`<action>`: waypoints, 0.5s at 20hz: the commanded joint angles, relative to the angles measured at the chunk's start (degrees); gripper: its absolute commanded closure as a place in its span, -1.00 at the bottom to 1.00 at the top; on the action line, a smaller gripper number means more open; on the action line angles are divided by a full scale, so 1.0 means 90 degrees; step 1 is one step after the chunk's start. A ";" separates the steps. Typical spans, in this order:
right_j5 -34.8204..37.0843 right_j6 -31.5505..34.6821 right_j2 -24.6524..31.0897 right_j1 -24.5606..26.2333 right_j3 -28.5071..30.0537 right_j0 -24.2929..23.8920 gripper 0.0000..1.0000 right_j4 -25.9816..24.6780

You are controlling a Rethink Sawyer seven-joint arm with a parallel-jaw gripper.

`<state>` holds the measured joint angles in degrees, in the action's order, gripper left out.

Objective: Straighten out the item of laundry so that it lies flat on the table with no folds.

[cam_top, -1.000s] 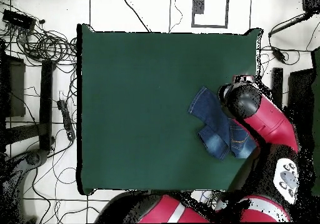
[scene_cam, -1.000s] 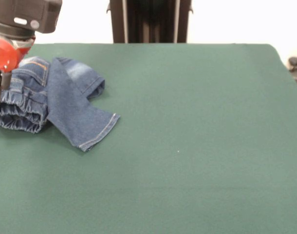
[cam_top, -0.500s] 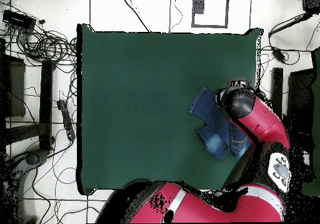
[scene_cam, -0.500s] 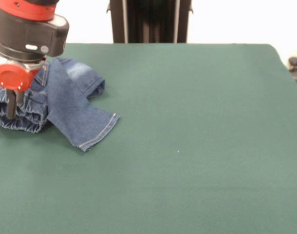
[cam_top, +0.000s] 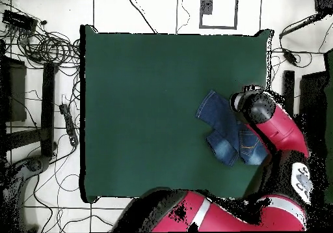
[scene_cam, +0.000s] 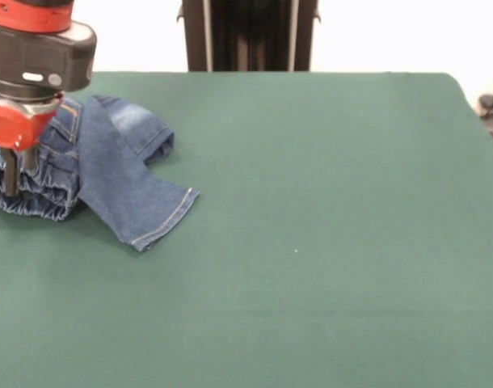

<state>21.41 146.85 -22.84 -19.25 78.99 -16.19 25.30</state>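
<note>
The item of laundry [scene_cam: 109, 174] is a pair of blue denim jeans, bunched and folded over itself at the left side of the table [scene_cam: 311, 242]. One hemmed leg [scene_cam: 162, 218] sticks out towards the middle, and a pale faded patch shows at the top. My gripper [scene_cam: 12, 182] hangs from the red and black wrist, right over the gathered waistband at the jeans' left end. In the overhead view the jeans [cam_top: 224, 129] lie near the right edge of the table [cam_top: 143, 100], and the arm's wrist [cam_top: 257, 107] covers their right part and hides the gripper.
The jeans lie close to the table's edge [cam_top: 270, 113]. Cables [cam_top: 45, 48] and dark equipment sit on the floor beside the opposite table edge. A small black stand [scene_cam: 490, 105] is off the table's far right corner.
The gripper came in over the jeans' waistband end a second ago, then shifted slightly back toward the table edge. The jeans have not visibly moved.
</note>
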 commanded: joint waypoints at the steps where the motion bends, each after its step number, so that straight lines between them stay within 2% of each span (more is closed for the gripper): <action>1: 0.1169 0.0794 0.0861 -0.0187 0.0661 0.0052 -1.00 0.0215; 10: 0.1359 0.0658 0.1176 -0.0437 0.0945 -0.0203 -1.00 0.0289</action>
<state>26.73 146.85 -21.71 -23.29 80.52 -18.03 25.35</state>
